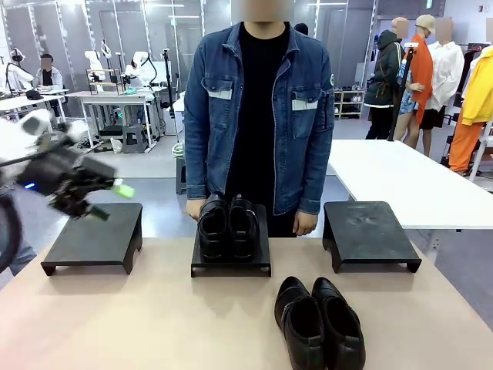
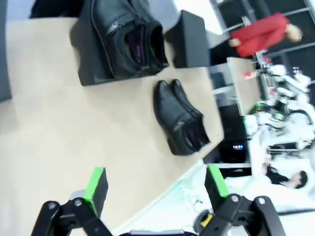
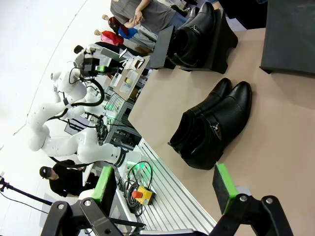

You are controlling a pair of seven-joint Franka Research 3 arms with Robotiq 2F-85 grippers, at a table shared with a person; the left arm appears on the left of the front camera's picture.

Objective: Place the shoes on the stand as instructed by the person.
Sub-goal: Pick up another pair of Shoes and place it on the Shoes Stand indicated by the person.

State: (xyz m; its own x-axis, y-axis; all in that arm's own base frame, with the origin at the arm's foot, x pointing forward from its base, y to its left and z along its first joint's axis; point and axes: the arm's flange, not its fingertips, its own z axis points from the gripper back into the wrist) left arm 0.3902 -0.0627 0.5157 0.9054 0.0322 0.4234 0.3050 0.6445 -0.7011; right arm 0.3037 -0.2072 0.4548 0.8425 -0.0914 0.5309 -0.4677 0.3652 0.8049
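Note:
One pair of black shoes (image 1: pixel 228 225) stands on the middle stand (image 1: pixel 231 266), right in front of the person (image 1: pixel 258 116) in the denim jacket. The other pair (image 1: pixel 320 320) sits on the table near its front edge, toes pointing away from me. My left gripper (image 1: pixel 112 200) hovers open and blurred above the left stand (image 1: pixel 92 239), holding nothing. In the left wrist view its jaws (image 2: pixel 155 184) are wide apart, with the table pair (image 2: pixel 179 118) ahead. My right gripper (image 3: pixel 165 187) is open and empty beyond the table's edge, with the table pair (image 3: pixel 211 125) just ahead of it.
A bare right stand (image 1: pixel 370 235) and the left stand flank the middle one. The person's hands (image 1: pixel 306 223) hang by the middle stand's back edge. A white table (image 1: pixel 400 177) stands behind on the right, with other people farther off.

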